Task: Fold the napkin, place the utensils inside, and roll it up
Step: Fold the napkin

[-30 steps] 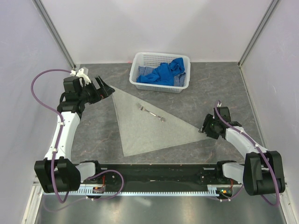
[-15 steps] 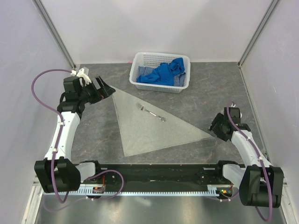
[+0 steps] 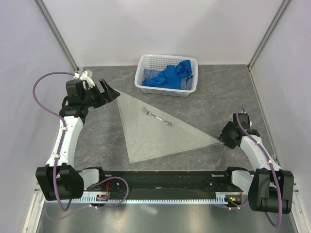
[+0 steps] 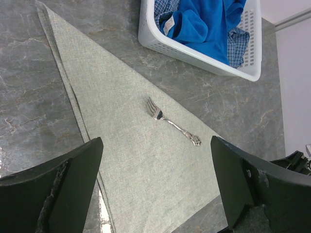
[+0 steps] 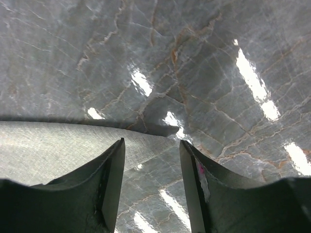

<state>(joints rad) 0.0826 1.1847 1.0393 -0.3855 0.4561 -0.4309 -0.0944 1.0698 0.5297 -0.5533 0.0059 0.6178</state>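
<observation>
The grey-beige napkin [image 3: 153,128] lies flat on the table, folded into a triangle; it also shows in the left wrist view [image 4: 126,141]. The small silver fork [image 3: 157,117] lies on it near the long edge, tines toward the far left, and shows in the left wrist view [image 4: 172,122]. My left gripper [image 3: 109,92] is open and empty, hovering by the napkin's far left corner. My right gripper [image 3: 224,137] is open and empty, low at the napkin's right tip [image 5: 160,141], which lies between its fingers [image 5: 112,174].
A white basket [image 3: 167,74] with bright blue cloths [image 3: 171,75] stands at the back of the grey marbled table [image 3: 228,97]. Pale walls close in the left, right and back sides.
My right arm drew back to the right, then came in slightly to the napkin's right tip. The left arm, napkin and fork have not moved.
</observation>
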